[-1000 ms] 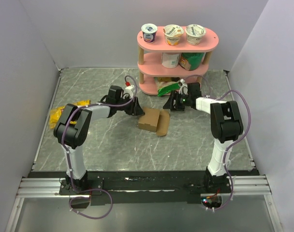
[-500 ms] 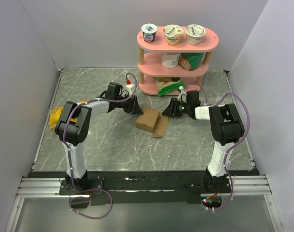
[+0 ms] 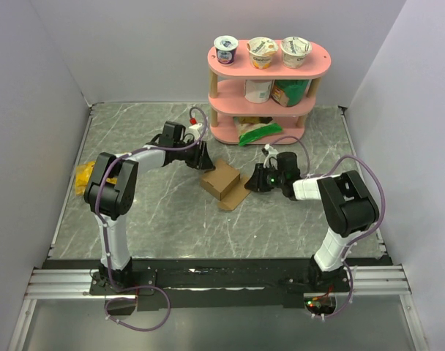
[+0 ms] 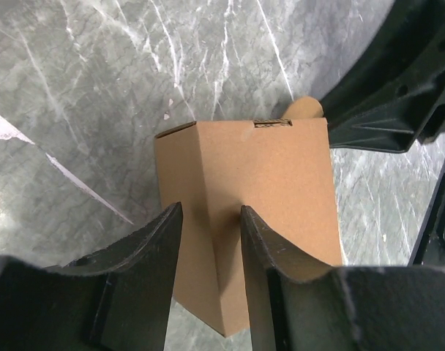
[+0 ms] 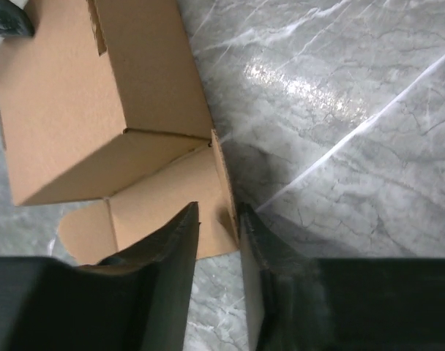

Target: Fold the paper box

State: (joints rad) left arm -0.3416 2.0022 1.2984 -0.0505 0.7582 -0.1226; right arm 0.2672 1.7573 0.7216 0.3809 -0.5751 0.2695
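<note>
1. Right wrist view: right tool (image 5: 217,212), jaws nearly together, straddles the raised edge of the open flap (image 5: 164,201); I cannot tell whether it grips.
2. The paper box (image 5: 69,110) sits on the surface (image 5: 339,146) between both tools, body formed, one flap lying flat. I judge it light, thin, easily creased and prone to sliding; take hold at flap edges, near the fold.
3. I see the left tool (image 4: 210,212) part open over the box's far corner, not holding it.
</note>
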